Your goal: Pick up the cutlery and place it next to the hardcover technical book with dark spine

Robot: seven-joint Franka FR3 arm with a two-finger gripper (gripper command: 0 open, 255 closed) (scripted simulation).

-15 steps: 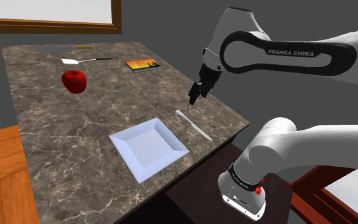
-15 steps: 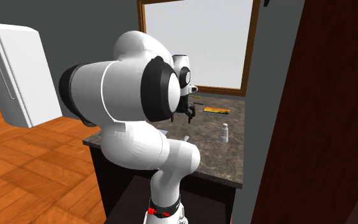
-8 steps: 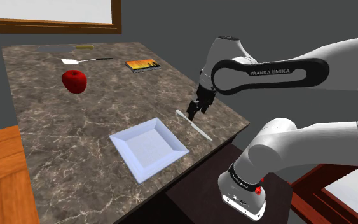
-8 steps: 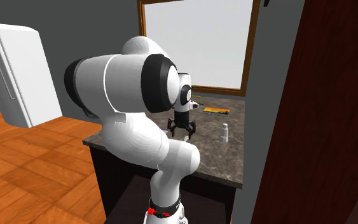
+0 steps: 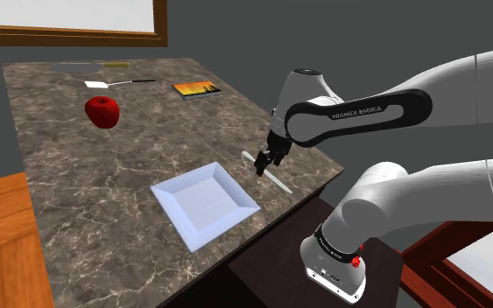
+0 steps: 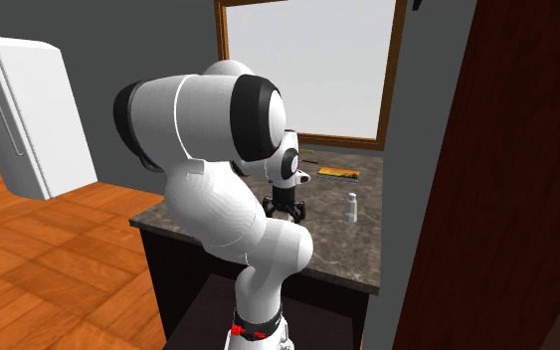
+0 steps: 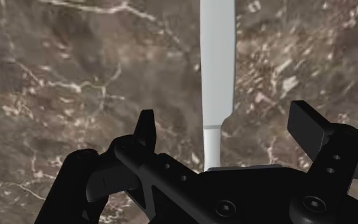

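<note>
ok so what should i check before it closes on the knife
1. Are the fingers open: ok, they stand apart.
2. Is the knife inside the gripper: ok, it runs between the two fingers.
3. Is the knife gripped: not ok, neither finger touches it.
4. Is the gripper low enough to close: cannot tell.
5. Is the plate apart from the gripper: ok.
6. Is the book located: ok, it lies flat on the table.
</note>
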